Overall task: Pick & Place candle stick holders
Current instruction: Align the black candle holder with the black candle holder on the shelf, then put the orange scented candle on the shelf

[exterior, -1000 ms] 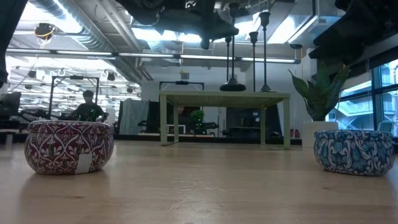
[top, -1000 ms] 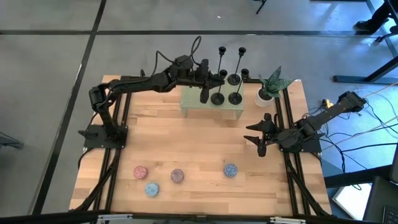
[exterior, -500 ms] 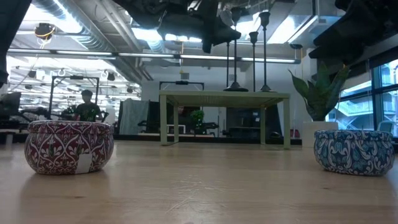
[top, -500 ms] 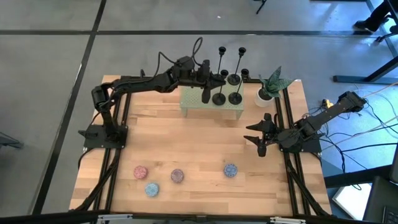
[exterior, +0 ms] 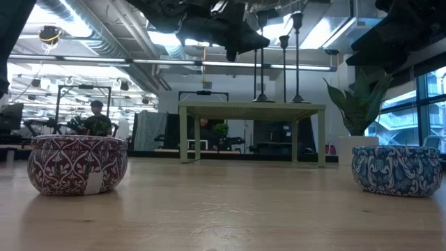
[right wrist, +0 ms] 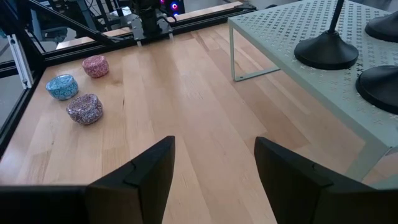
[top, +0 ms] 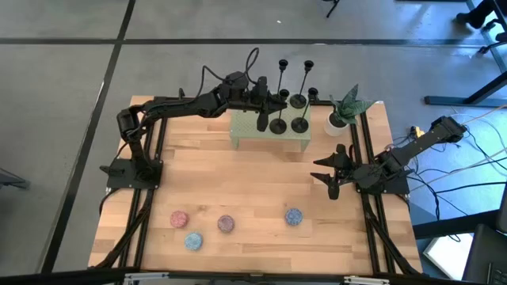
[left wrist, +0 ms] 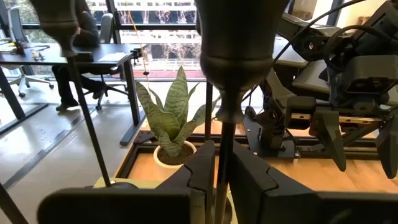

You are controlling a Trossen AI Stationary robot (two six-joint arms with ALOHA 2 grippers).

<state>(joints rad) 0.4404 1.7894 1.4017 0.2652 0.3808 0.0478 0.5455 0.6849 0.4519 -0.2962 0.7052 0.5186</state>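
Black metal candle stick holder (left wrist: 222,93), thin stem clamped between left gripper (left wrist: 219,177) fingers over pale green perforated stand (top: 269,131): lower vertically, release only once base sits flat; right gripper (right wrist: 211,163) idle, jaws apart.

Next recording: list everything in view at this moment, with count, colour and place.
candle stick holders: four, black, on the stand
stand: one, pale green, table's far edge
potted plant: one, green in white pot, right of the stand
tins: four, pink, maroon and two blue, near edge
table: one, light wood
left end effector: dark, at a holder's stem
right end effector: dark, open, over the table's right side
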